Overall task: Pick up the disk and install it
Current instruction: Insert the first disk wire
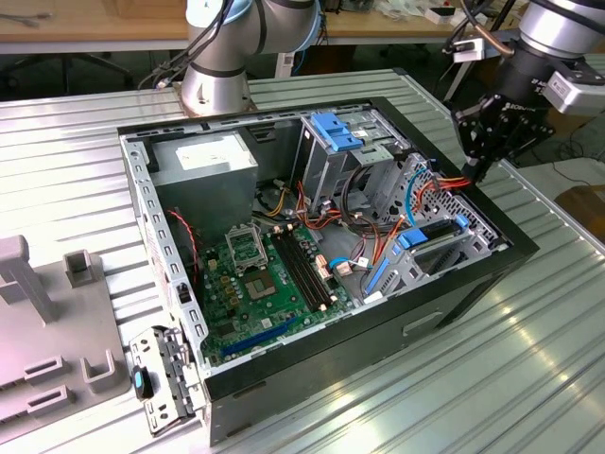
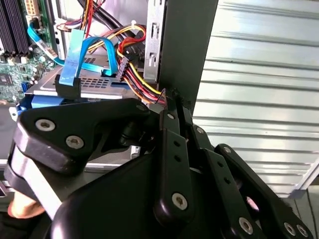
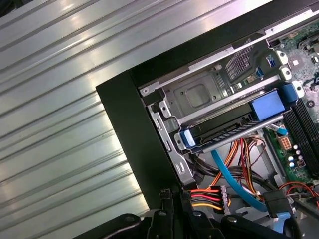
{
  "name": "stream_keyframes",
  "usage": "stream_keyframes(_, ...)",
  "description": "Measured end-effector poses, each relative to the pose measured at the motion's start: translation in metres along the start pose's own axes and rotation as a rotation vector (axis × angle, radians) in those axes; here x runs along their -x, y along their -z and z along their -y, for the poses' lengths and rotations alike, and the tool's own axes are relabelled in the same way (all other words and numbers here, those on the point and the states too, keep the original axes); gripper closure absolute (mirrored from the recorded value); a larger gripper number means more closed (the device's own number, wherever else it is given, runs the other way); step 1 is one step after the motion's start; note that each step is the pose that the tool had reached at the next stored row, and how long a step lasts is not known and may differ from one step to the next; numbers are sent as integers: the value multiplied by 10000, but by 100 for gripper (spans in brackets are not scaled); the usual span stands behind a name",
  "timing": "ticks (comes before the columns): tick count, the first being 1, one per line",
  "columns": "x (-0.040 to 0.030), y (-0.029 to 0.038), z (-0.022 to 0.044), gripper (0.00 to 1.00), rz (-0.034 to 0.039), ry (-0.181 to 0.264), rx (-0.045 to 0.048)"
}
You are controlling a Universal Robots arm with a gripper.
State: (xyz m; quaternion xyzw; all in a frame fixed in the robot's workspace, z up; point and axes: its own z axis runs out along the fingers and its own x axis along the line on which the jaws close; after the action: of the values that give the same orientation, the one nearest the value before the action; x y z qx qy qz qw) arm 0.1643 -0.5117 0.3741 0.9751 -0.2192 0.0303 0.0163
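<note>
An open computer case (image 1: 454, 284) is seen lying on its side on a ribbed metal counter (image 1: 492, 378), with the green motherboard (image 1: 255, 274) exposed in its middle and a grey power supply box (image 1: 203, 161) set in the corner nearest the arm's base. The black tool (image 1: 479, 173) is held over the case's edge at the exterior view's right, just above a bundle of red, yellow and orange power wires (image 1: 444, 184). In both wrist views its fingers (image 2: 172, 119) are seen drawn together to a closed tip, with some of the power wires gripped between them; the tip lies right by the wire bundle (image 3: 207, 196) and its connector, beside the black case wall (image 3: 129, 129). The disk (image 1: 430, 248) is found seated in the drive cage near the case's front corner, lying flat with its blue carrier rails (image 1: 416, 236) at the edges. In the first wrist view the disk (image 3: 234, 130) is shown slotted between the cage's metal plates, with a blue tab (image 3: 269, 104) at one end and a smaller blue clip (image 3: 188, 139) at the other. A light blue data cable (image 2: 75, 59) is routed across the cage next to the disk.
</note>
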Motion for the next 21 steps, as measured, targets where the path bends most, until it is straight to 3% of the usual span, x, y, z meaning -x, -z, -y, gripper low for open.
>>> stream_keyframes(6,5,0,-3,83,13,-711,48)
stream_keyframes(21,4,0,-2,83,18,-1579,126)
